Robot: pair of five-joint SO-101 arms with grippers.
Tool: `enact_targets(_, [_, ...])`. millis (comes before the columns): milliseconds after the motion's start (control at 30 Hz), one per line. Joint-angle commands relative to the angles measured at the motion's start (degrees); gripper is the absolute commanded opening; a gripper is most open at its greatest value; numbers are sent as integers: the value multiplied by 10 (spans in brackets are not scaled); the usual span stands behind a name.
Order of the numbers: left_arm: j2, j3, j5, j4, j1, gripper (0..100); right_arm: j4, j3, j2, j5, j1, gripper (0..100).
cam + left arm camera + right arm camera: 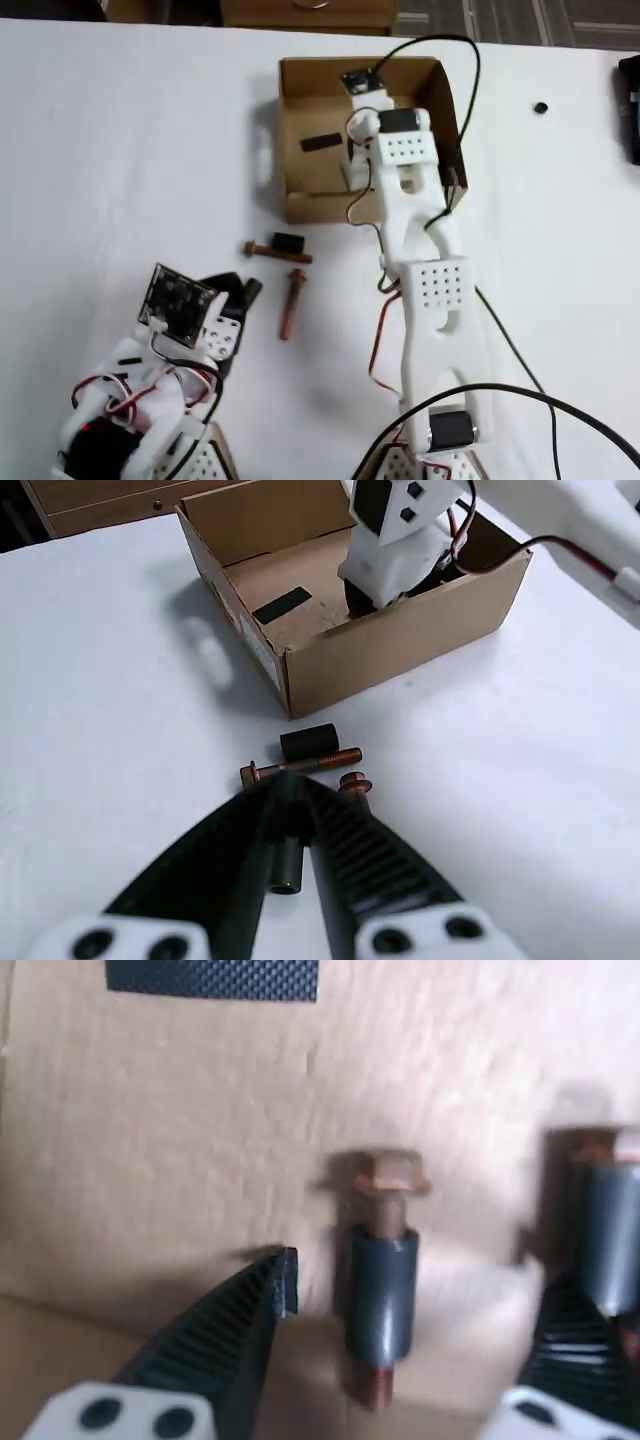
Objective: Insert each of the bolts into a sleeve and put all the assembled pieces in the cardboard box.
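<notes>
A: "While the right tool (428, 1285) gapes empty over an assembled piece (383, 1290) in the cardboard box (320, 207), any risk?"
B: "Left tool (290, 798) pinches a sleeve (287, 860); nudged, the bolts (291, 303) at 1 o'clock could roll."

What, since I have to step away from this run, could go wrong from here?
The open right gripper straddles a sleeved bolt in the cardboard box; withdrawing could snag it or the second sleeved bolt beside it.
A bare bolt, a second bare bolt and a loose sleeve lie bunched; grabbing one may scatter the others.
The left gripper could drop its held sleeve.
</notes>
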Motion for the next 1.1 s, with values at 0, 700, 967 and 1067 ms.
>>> enact_targets(0, [-1, -1, -1, -9, 5, 22, 50, -14, -104, 1, 7, 380])
enact_targets(700, [2, 9, -1, -10, 1, 22, 126, 222, -545, -3, -9, 380])
enact_targets(967, [2, 11, -1, -13, 1, 22, 125, 469, -774, -4, -25, 380])
enact_targets(1067, [2, 11, -1, -11, 1, 22, 125, 565, -863, -18, -34, 380])
